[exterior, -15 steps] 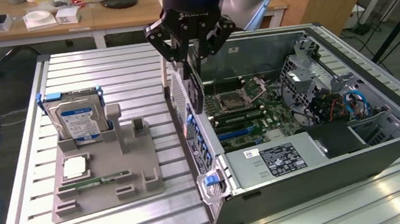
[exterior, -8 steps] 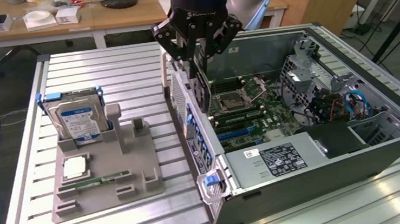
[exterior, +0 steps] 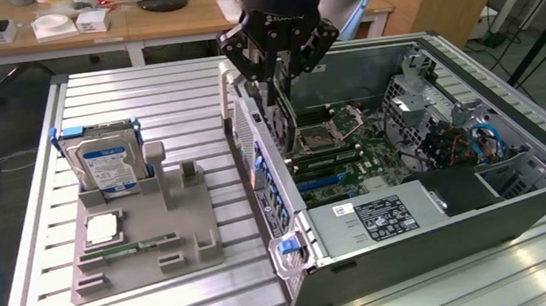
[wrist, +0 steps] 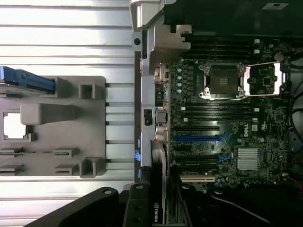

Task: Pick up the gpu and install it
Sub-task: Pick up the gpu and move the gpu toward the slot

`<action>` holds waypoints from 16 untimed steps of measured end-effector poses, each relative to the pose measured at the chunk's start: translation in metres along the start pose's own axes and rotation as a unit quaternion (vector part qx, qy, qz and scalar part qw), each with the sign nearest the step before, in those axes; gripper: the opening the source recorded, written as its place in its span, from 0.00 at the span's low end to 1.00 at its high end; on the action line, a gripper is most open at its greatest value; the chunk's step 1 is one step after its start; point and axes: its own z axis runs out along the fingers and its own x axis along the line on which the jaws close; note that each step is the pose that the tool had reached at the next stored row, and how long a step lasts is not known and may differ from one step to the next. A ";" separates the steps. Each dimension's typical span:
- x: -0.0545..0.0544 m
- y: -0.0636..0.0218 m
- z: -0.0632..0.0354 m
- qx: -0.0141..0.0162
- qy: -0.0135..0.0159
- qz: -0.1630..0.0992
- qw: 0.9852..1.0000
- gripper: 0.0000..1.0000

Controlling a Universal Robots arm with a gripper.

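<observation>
Where the slatted table carries an open computer case, the gripper grasps the gpu.
Clenched on the card's top edge, it holds the gpu on edge over the motherboard, just inside the case wall facing the grey parts tray; a hard drive stands there.

The bench is overlooked obliquely by the exterior view; motherboard and grey holder are shared with the closer, downward-facing wrist view.
</observation>
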 end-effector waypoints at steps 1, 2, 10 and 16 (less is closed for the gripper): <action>-0.001 0.0000 0.0000 0.000 0.000 0.000 1.000 0.26; -0.003 0.0001 0.0001 0.000 0.000 0.000 1.000 0.26; -0.014 0.0004 0.0004 0.000 0.000 0.000 1.000 0.26; -0.021 0.0005 0.0006 0.000 0.000 0.000 1.000 0.26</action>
